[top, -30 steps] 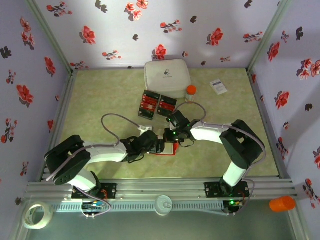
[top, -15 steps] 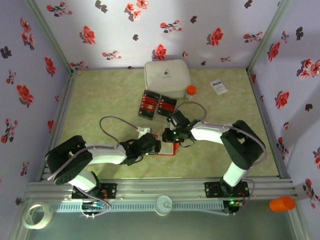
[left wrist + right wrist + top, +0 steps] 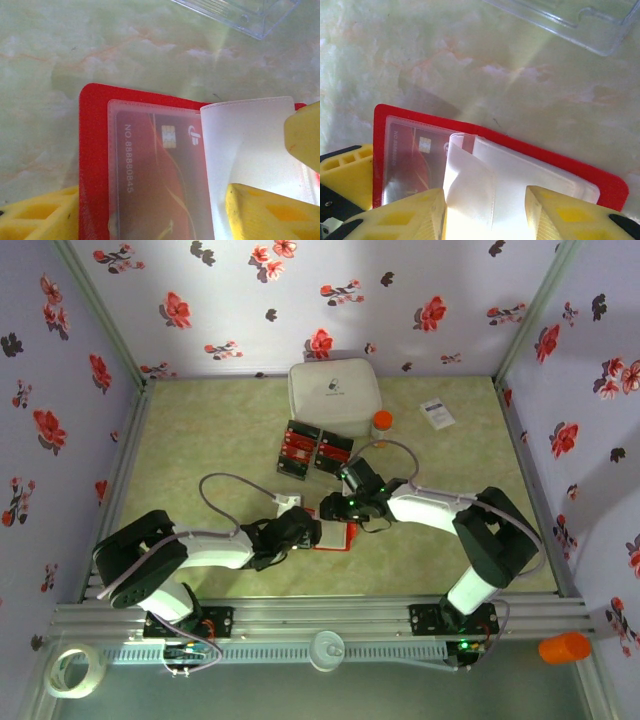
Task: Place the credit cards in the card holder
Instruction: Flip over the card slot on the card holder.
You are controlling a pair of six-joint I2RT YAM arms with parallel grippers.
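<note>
Nearest the arm bases, both arms bunch up over the card holder, which lies open on the tabletop roughly midway back. Left end effector is spread wide, one yellow finger by the holder's left edge and the other over the sleeve side. Right end effector has its fingers apart too, with a pale sleeve leaf bowed up in the gap. Can't tell if it's really squeezing it. That leaf is the thing in the way, since it covers the right part of the pocket page.

Just past the holder sits a clear plastic case, apart from it. Further back are two rows of black and red credit cards. Behind those come an orange-lidded bottle, a big white box and a small white printed box.

The left wrist view gets one credit card sharp. It's tucked under the clear sleeve, chip and printed number readable. From above the holder is just a red patch between the arms. The right wrist view catches the left arm's finger right against the holder's left edge.
</note>
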